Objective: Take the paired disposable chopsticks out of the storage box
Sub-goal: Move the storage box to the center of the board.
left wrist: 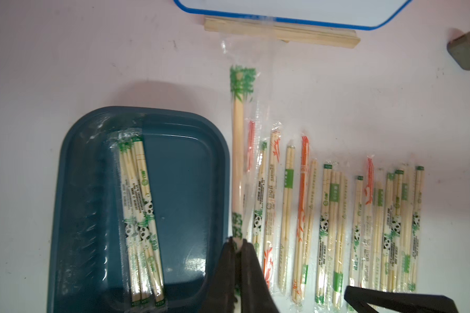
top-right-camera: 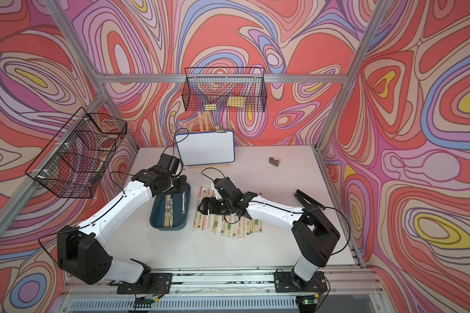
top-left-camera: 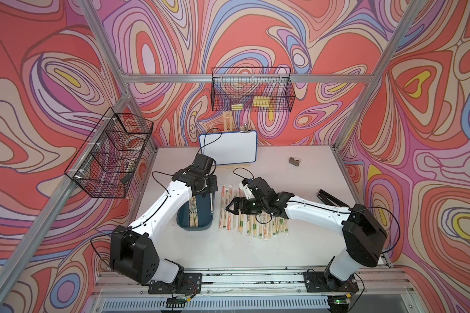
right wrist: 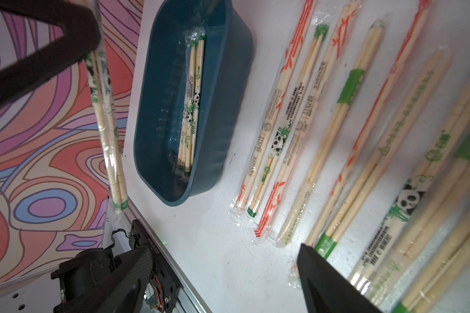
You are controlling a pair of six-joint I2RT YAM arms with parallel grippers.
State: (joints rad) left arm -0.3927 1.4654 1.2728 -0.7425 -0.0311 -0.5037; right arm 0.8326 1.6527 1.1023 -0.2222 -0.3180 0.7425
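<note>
The left gripper (left wrist: 238, 244) has its jaws clamped around the middle of a sleeved chopstick pair (left wrist: 238, 162) with green bamboo print; the pair is held in the air over the rim of the storage box (left wrist: 65, 168), on the side nearest the row of sleeved pairs (left wrist: 337, 216) laid out on the bench (top-left-camera: 228, 252). A few pairs (left wrist: 140, 216) lie along the box floor, so the task looks well along but not finished. The right gripper (top-left-camera: 229, 208) has its jaws wide apart and empty, pointed towards the box and near the held pair; the pair does not sit between them. The step in hand seems to be carrying this pair clear of the box; next it calls for either a handover to the open jaws or a level lowering beside the row, without dragging the thin sleeve across its neighbours.
</note>
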